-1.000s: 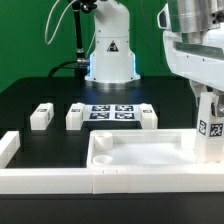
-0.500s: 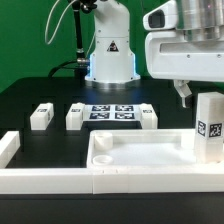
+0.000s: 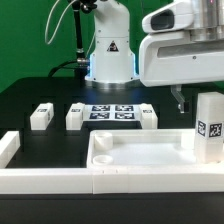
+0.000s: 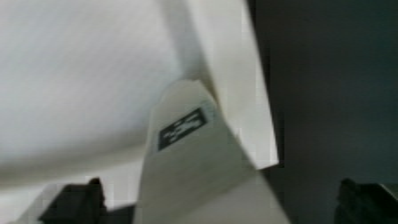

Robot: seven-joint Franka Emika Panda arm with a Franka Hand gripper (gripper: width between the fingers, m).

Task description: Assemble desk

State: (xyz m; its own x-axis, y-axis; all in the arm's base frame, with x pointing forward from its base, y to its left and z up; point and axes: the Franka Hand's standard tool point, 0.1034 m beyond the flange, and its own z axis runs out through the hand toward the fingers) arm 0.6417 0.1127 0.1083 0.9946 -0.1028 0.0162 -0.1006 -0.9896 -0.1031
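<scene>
The desk panel (image 3: 140, 152), a white tray with a raised rim, lies at the front of the table. One white tagged leg (image 3: 208, 126) stands upright at its corner on the exterior view's right. My gripper (image 3: 182, 98) hangs open and empty just above and beside that leg. In the wrist view the same leg (image 4: 199, 165) and the panel (image 4: 89, 90) lie below my gripper (image 4: 222, 203), with dark fingertips (image 4: 80, 200) apart on either side. Three more legs (image 3: 40, 116) (image 3: 75, 117) (image 3: 147, 115) lie on the black table behind the panel.
The marker board (image 3: 112, 112) lies between the loose legs. White border wall segments run along the front (image 3: 50, 181) and at the exterior view's left (image 3: 8, 147). The arm's base (image 3: 110, 55) stands at the back.
My gripper has let go of the upright leg. The leg stays standing at the panel's corner.
</scene>
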